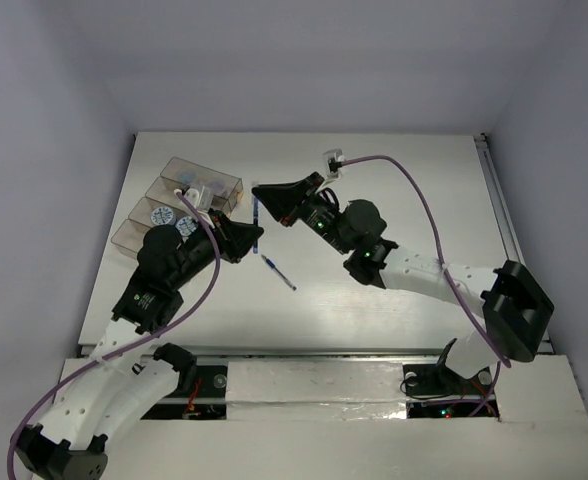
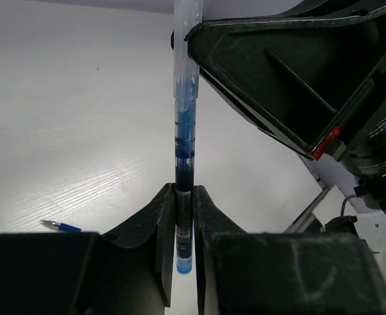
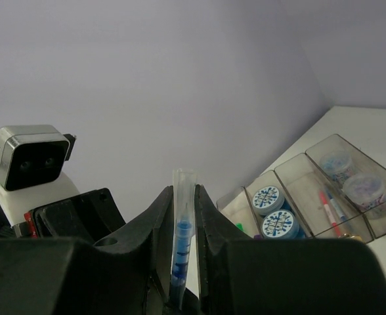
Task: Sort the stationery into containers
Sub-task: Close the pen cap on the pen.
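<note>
We find the left claw [image 2: 184, 197] clenched on one end of a blue pen [image 2: 184, 125]. The right claw [image 3: 184, 197] grasps its other end. The pen spans between them above the worktop [image 1: 394, 180], just beside the containers [image 3: 304, 187]. A second blue pen [image 1: 279, 272] lies on the worktop nearby.

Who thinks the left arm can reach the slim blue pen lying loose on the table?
Probably not yet: the left gripper is shut on a clear-barrelled blue pen that the right gripper also clamps.
</note>
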### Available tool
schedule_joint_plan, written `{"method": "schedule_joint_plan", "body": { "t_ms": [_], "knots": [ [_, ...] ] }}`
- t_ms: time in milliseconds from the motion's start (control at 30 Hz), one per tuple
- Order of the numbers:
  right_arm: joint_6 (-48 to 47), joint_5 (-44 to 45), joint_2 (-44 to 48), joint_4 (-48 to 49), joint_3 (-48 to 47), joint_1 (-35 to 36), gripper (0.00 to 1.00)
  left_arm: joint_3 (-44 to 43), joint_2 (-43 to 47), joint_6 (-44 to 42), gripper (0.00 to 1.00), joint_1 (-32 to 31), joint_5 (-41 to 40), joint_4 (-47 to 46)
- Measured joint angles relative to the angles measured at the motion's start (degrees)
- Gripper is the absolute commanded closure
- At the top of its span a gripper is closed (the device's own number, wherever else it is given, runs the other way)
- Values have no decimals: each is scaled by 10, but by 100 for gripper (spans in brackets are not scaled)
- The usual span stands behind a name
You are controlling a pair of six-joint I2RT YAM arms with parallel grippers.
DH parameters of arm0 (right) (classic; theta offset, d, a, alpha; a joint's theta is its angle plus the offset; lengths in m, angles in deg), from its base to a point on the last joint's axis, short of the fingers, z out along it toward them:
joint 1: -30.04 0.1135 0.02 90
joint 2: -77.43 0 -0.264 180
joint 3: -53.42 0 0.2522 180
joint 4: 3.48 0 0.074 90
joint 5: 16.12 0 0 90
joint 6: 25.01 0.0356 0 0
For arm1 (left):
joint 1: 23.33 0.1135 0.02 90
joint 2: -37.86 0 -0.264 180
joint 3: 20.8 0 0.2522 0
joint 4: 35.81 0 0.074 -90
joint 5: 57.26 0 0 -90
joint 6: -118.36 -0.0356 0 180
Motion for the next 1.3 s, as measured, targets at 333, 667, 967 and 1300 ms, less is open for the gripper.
{"method": "schedule_joint_plan", "body": {
  "t_ms": [333, 667, 967, 1300],
  "knots": [
    [-15, -4, 20, -13, 17, 1, 100, 0, 0, -1, 100, -3, 7, 7],
    [-3, -5, 24, -11, 28, 1, 100, 0, -2, -5, 100, -4, 7, 16],
    [7, -9, 24, -15, 29, 1, 100, -4, -2, -14, 100, -4, 6, 24],
    [-9, -21, 24, -125, -30, 1, 100, -9, -2, -16, 100, -4, -4, 33]
  ]
}}
